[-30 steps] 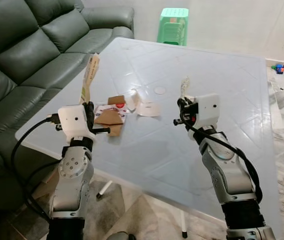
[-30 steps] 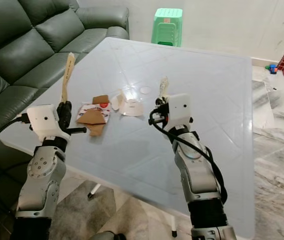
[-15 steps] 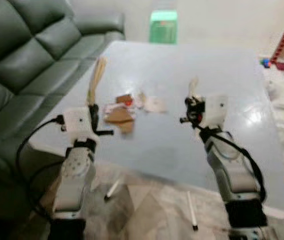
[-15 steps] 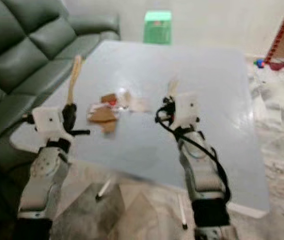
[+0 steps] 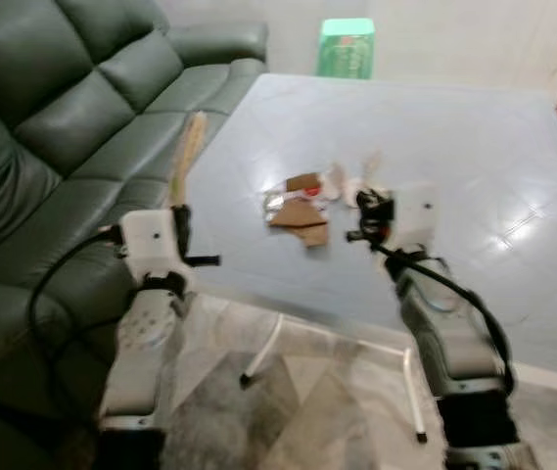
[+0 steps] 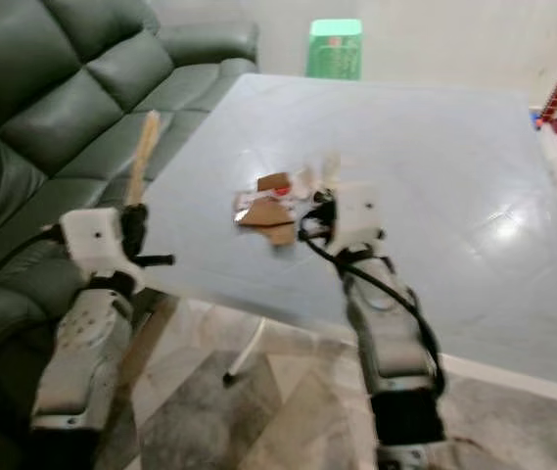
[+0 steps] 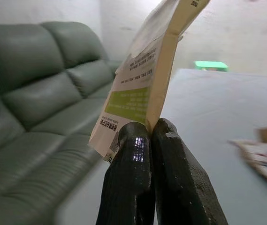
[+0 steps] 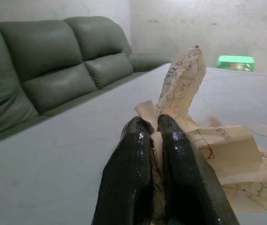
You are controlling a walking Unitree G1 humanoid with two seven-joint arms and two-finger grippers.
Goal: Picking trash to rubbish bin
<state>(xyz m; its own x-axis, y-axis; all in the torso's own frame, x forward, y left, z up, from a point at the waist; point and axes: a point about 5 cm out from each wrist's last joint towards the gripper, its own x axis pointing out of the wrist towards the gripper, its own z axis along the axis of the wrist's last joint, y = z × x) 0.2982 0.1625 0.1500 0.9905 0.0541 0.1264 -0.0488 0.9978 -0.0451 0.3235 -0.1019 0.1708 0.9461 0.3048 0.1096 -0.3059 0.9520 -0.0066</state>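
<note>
fingers (image 7: 128, 178) of the left gripper (image 7: 148, 136) pinch a flat paper packet (image 7: 147, 79) that stands upright off the table's sofa-side edge. the right gripper (image 8: 153, 129) is clamped on a crumpled receipt (image 8: 182, 79) over the table (image 5: 474, 147). since a second ago the whole view has slid back and blurred, so the robot seems to be stepping away with both pieces. more trash (image 5: 298, 208) lies on the table; no bin can be made out.
</note>
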